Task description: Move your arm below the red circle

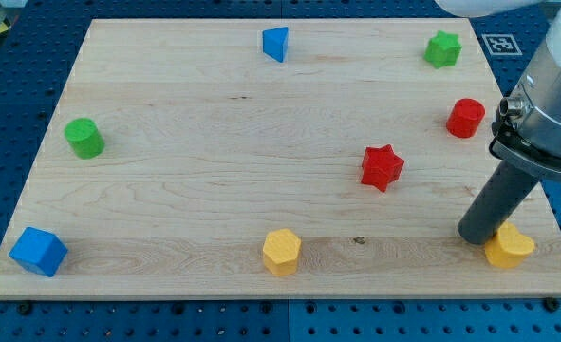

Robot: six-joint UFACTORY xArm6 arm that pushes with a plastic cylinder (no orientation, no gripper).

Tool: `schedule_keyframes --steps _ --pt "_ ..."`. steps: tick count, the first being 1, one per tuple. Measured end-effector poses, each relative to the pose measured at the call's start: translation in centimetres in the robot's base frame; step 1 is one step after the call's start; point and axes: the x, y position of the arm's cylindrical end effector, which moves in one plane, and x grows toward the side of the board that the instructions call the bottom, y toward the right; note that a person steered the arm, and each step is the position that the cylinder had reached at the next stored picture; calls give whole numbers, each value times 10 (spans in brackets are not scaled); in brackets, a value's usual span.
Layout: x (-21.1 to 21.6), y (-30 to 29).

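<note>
The red circle [466, 117] is a short red cylinder near the board's right edge, in the upper half. My tip [476, 237] rests on the board well below it, near the bottom right corner, touching the left side of a yellow heart-like block [510, 247]. The dark rod rises from the tip up and to the right. A red star [383, 167] lies left of the rod, between the red circle and the tip in height.
A green star [442, 48] sits at the top right, a blue triangle [276, 43] at the top middle, a green cylinder [84, 138] at the left, a blue cube [39, 251] at the bottom left, a yellow hexagon [282, 251] at the bottom middle. The wooden board [214, 171] lies on a blue pegboard.
</note>
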Motion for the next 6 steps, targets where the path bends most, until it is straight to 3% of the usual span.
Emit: schedule_keyframes --steps 6 --pt "-8 -20"
